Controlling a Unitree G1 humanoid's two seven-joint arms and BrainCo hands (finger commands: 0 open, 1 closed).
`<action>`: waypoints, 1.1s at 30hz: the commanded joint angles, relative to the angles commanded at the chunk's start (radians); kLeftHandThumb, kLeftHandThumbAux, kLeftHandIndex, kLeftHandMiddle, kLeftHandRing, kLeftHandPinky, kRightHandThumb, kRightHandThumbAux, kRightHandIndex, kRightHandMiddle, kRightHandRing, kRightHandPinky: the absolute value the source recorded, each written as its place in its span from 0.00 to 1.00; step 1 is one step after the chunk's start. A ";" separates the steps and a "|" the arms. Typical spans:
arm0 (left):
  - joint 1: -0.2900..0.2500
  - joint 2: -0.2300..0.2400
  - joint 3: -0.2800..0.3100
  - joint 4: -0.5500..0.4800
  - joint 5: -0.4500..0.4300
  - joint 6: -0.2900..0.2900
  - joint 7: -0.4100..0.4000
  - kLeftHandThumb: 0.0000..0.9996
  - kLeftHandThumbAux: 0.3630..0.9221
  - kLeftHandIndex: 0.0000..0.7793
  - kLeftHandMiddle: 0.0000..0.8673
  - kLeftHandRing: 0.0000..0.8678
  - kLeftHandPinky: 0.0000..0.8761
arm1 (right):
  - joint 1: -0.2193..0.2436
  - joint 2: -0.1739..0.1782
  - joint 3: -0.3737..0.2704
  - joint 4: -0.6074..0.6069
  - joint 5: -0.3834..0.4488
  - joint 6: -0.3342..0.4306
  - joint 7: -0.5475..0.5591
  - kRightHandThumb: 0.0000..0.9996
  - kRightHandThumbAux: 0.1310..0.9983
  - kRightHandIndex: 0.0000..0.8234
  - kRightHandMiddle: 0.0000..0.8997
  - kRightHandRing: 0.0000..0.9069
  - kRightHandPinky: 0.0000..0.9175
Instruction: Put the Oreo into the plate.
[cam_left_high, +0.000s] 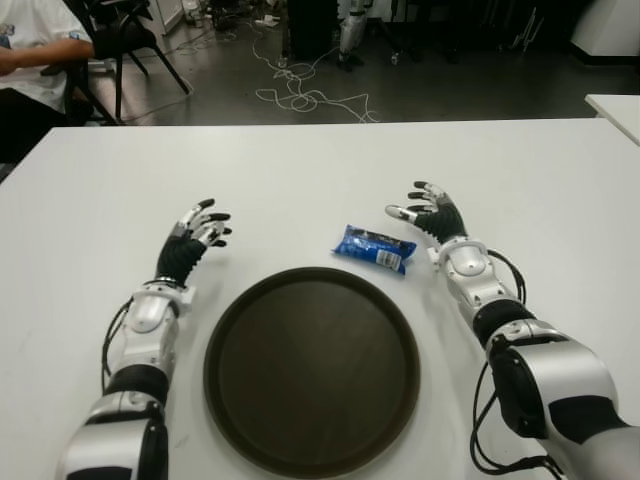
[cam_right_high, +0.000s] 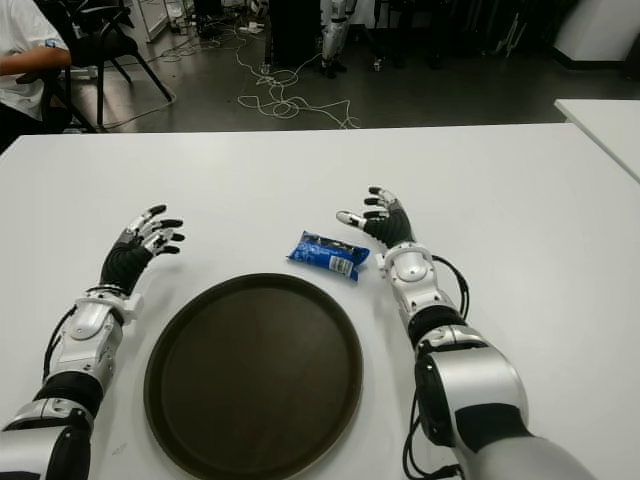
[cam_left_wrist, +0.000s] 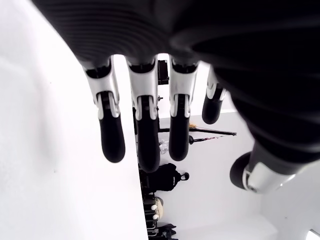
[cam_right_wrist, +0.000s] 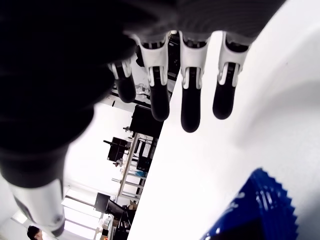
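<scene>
A blue Oreo packet (cam_left_high: 374, 248) lies on the white table (cam_left_high: 300, 170), just beyond the far right rim of the round dark brown plate (cam_left_high: 312, 368). My right hand (cam_left_high: 428, 212) is just right of the packet, fingers spread, holding nothing; a corner of the packet (cam_right_wrist: 260, 210) shows in the right wrist view, apart from the fingertips (cam_right_wrist: 190, 120). My left hand (cam_left_high: 203, 228) shows beside the plate's far left side, with straight fingers (cam_left_wrist: 145, 150) and nothing in them. Nothing lies in the plate.
A person in a white top (cam_left_high: 35, 50) sits beyond the table's far left corner, beside a black chair (cam_left_high: 125, 35). Cables (cam_left_high: 300, 95) lie on the floor behind the table. Another white table's corner (cam_left_high: 615, 110) shows at far right.
</scene>
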 joint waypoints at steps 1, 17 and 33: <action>0.000 0.000 0.000 0.001 0.000 0.000 -0.001 0.28 0.41 0.20 0.34 0.38 0.42 | 0.000 0.000 -0.001 0.000 0.001 0.001 0.000 0.00 0.65 0.20 0.26 0.27 0.27; 0.003 -0.008 0.007 -0.005 -0.016 0.009 -0.007 0.28 0.39 0.20 0.35 0.39 0.44 | 0.001 -0.001 0.002 -0.001 -0.001 0.004 0.002 0.00 0.65 0.21 0.25 0.27 0.29; 0.004 -0.006 0.003 -0.008 -0.011 0.004 0.001 0.27 0.40 0.19 0.35 0.38 0.43 | 0.001 -0.001 -0.002 -0.003 0.003 0.003 0.010 0.00 0.65 0.20 0.26 0.27 0.29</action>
